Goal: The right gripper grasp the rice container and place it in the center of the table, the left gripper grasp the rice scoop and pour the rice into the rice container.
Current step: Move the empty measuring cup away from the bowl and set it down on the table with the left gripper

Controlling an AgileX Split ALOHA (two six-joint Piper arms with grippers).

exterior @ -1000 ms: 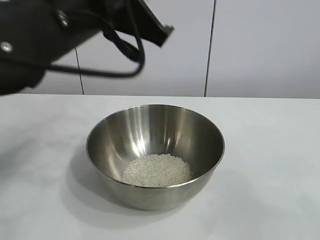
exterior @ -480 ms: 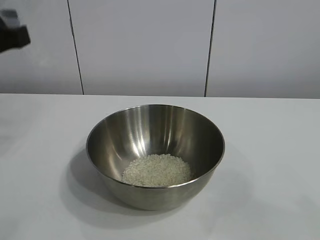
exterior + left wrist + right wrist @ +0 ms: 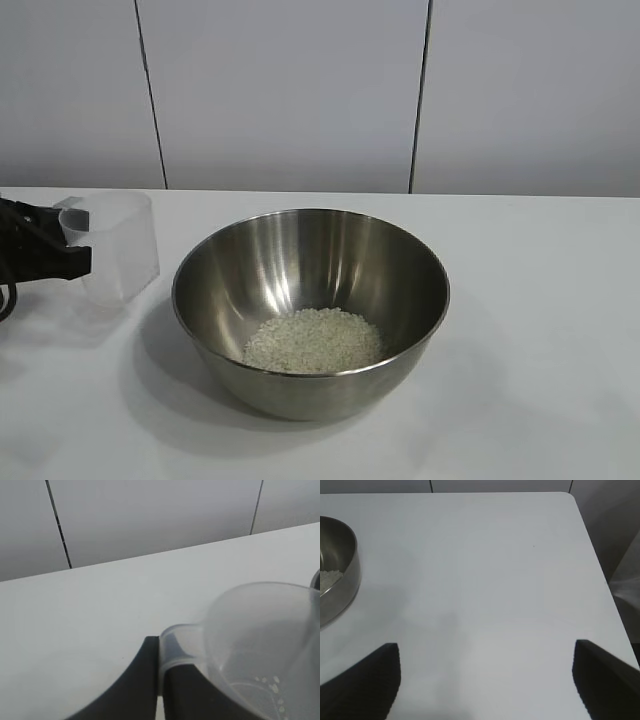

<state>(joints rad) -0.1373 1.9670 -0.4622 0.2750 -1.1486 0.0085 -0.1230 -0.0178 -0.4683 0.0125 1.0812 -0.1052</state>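
The steel rice container (image 3: pixel 310 305) stands in the middle of the white table (image 3: pixel 540 300) with a heap of rice (image 3: pixel 314 341) in its bottom. My left gripper (image 3: pixel 72 252) is at the far left, shut on the tab handle of the clear rice scoop (image 3: pixel 118 260), which is held tilted, low over the table, left of the bowl. In the left wrist view the fingers (image 3: pixel 145 680) pinch the scoop's tab (image 3: pixel 180 645); a few grains lie in the scoop (image 3: pixel 265 650). My right gripper (image 3: pixel 487 680) is open and empty over bare table, right of the bowl (image 3: pixel 337 570).
A white panelled wall (image 3: pixel 300 90) runs behind the table. The table's far right corner and edge (image 3: pixel 580 525) show in the right wrist view, with a gap beyond.
My left arm has swung away from above the bowl, out to the left and down. The scoop now is held tilted, low over the table's left side.
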